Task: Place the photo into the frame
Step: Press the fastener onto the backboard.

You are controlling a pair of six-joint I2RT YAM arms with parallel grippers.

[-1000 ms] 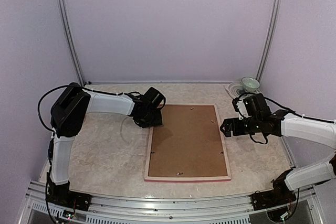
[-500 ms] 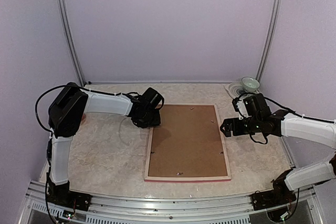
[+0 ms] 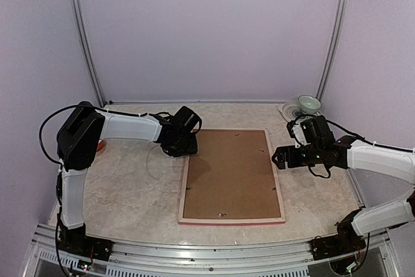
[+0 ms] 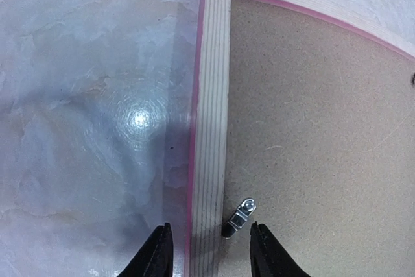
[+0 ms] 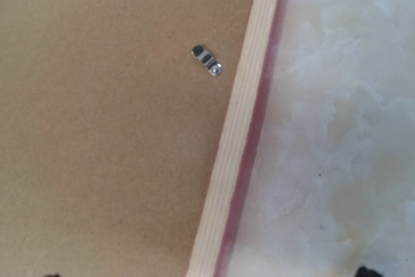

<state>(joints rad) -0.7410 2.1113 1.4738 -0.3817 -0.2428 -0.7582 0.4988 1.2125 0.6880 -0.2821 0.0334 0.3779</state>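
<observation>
Top view: the frame (image 3: 231, 221) lies face down and flat at the centre of the table (image 3: 130, 186), long sides running from 6 to 12 o'clock. Its back is a pale wood border with a bright pink strip along the 6 o'clock edge, and a brown backing board (image 3: 230, 173) fills the opening. The left gripper (image 3: 187, 150) sits low over the frame's 11 o'clock corner. The right gripper (image 3: 277, 157) stands just beside the long edge at 2 o'clock. A pale bowl (image 3: 309, 103) sits in the table's 1 o'clock corner. Left wrist view: the wood rail shows straight grain and a pink outer edge. The fingers (image 4: 155, 254) are partly parted, one on either side of the rail and of a small metal clip (image 4: 240, 217). They touch neither and hold nothing. Right wrist view: the opposite rail runs from 6 towards 1 o'clock, with pink on its outer side. A second clip (image 5: 207, 60) lies on the board just inside it. Only dark fingertip ends show at the bottom corners, spread wide and gripping nothing.
</observation>
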